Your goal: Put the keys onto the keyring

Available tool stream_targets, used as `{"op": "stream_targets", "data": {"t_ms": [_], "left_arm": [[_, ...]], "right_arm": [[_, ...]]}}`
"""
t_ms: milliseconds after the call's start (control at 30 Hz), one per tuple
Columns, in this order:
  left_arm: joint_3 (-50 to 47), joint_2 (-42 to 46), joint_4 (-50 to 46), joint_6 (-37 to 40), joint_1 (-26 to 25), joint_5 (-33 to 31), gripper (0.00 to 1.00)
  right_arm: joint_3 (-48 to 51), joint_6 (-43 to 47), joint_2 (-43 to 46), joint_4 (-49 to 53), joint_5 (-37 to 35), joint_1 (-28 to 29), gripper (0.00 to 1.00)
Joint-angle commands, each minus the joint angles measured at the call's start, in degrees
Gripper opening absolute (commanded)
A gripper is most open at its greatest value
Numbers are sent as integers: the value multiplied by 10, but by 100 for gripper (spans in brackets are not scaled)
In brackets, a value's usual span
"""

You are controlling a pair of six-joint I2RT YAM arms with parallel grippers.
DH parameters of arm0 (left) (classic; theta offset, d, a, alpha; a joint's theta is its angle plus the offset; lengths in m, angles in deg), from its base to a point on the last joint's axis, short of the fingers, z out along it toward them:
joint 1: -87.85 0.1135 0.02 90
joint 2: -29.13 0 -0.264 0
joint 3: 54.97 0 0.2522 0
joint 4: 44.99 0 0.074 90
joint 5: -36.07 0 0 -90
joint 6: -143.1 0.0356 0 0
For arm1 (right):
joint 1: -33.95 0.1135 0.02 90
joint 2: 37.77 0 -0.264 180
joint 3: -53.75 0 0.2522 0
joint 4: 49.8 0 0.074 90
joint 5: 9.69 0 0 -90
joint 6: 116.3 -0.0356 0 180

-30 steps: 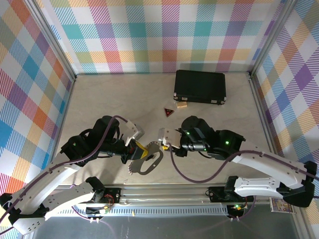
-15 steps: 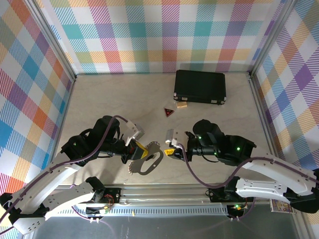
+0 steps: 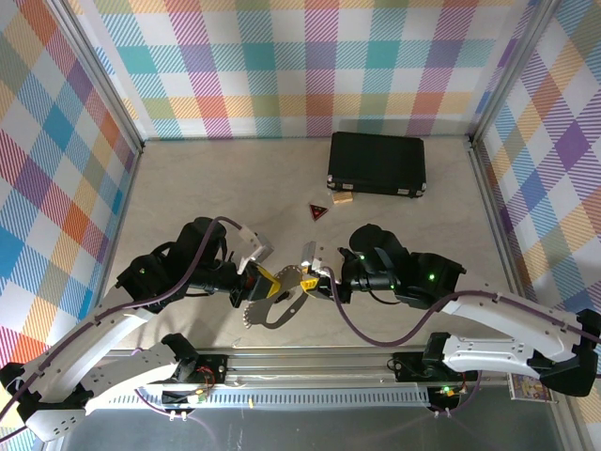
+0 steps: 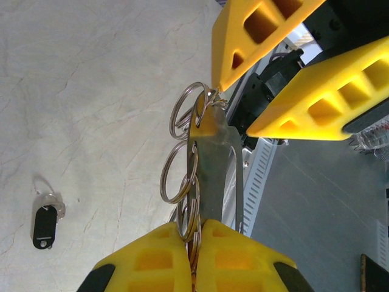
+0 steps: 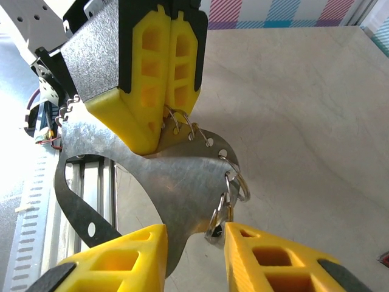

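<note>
Clamping the keyring (image 4: pixel 214 158), the left gripper (image 4: pixel 196 230) views a key (image 4: pixel 44 222) lying apart.

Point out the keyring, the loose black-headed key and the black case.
keyring (image 5: pixel 173 182), right wrist view, middle of its flat metal plate.
key (image 4: pixel 44 221), left wrist view, its black head.
black case (image 3: pixel 377 163), top external view, centre of its lid.

left pincer (image 4: pixel 196 222): fingers pressed together | right pincer (image 5: pixel 196 236): fingers parted | arms: elbows out, pincers tip to tip
</note>
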Motion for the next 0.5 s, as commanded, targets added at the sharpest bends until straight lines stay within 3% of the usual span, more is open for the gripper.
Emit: {"op": "stream_targets", "data": {"t_ms": [0, 267, 467], "left_arm": [[4, 2, 17, -6, -1, 20, 0], [1, 9, 14, -8, -1, 19, 0], [-1, 9, 13, -8, -1, 20, 0]], "right_arm": [[8, -10, -7, -22, 9, 3, 29], [11, -7, -11, -35, -9, 3, 25], [7, -1, -12, -31, -27, 3, 13]]}}
